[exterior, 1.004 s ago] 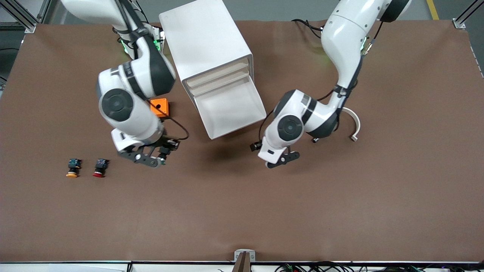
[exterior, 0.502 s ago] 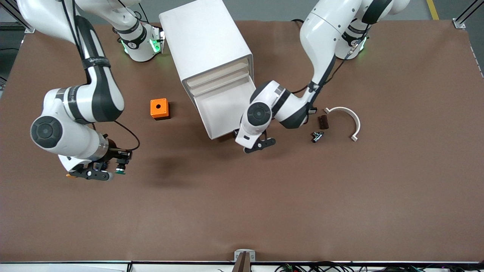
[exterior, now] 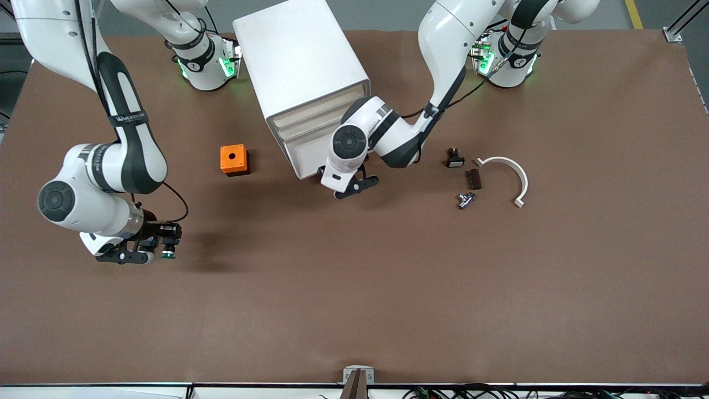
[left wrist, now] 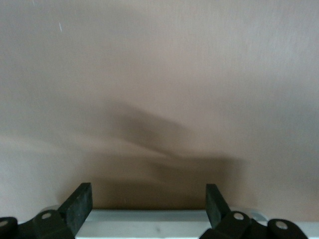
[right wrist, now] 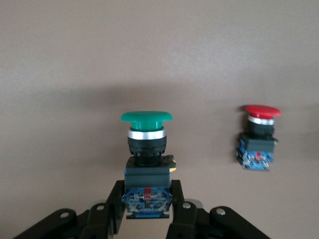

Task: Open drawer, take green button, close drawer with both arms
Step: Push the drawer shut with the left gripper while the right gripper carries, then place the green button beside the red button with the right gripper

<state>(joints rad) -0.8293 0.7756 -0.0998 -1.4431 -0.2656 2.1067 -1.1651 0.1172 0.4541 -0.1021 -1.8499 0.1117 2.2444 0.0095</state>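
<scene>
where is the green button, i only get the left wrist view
Observer: the right pincer is shut on the green button, over the table toward the right arm's end.
Operator: anything near it
Observer: a red button stands on the table beside it.
Operator: is the drawer shut
Observer: not fully; the drawer sticks out of the cabinet a little.

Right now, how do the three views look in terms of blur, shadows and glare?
Front view: sharp, evenly lit, soft arm shadows on the table, green glow at both bases. Left wrist view: hazy and smeared, a dark shadow streak over brown, open left end effector at the drawer edge. Right wrist view: green button crisp in the right end effector, red button slightly softer; no glare.
</scene>
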